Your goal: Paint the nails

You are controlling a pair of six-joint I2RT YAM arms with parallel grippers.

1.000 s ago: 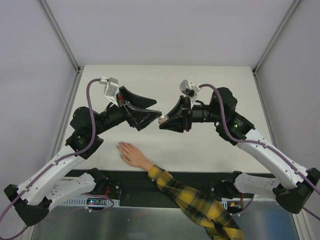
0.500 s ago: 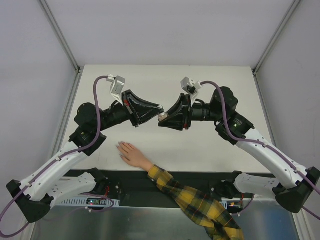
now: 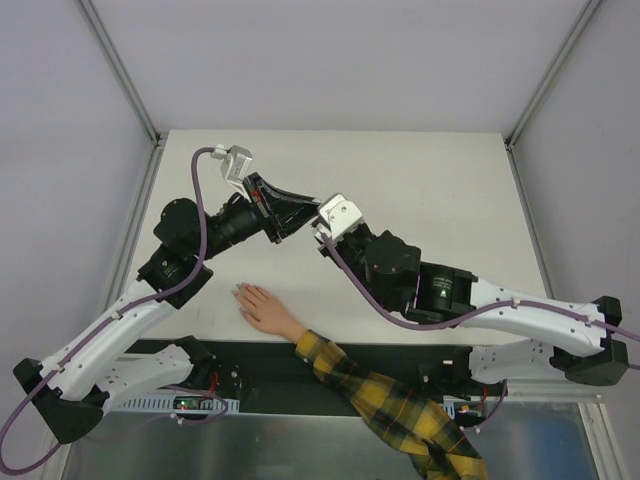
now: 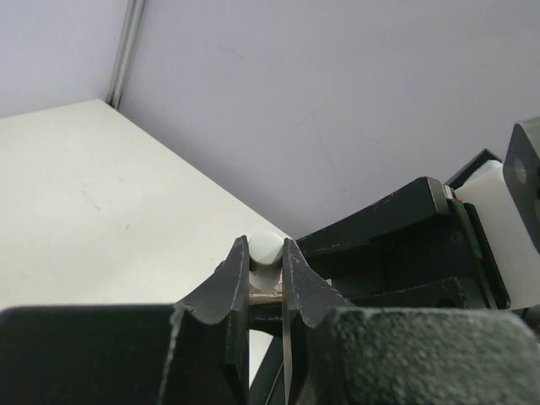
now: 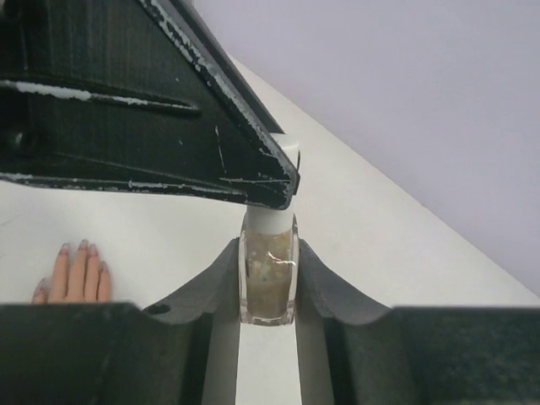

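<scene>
Where pale walls [image 3: 330, 60] box the white tabletop [image 3: 430, 170], nails [image 3: 240, 291] point to 10 o'clock.
Left fingers [image 4: 232, 287] pinch the cap [image 4: 266, 247]; right fingers [image 5: 316, 283] clamp the bottle [image 5: 268, 274].

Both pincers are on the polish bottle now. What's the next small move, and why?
Probably twist the right pincer to unscrew the white cap: the left is shut on the cap while the right pincer clamps the glittery bottle, and the cap looks still seated, so no brush is out yet.
</scene>
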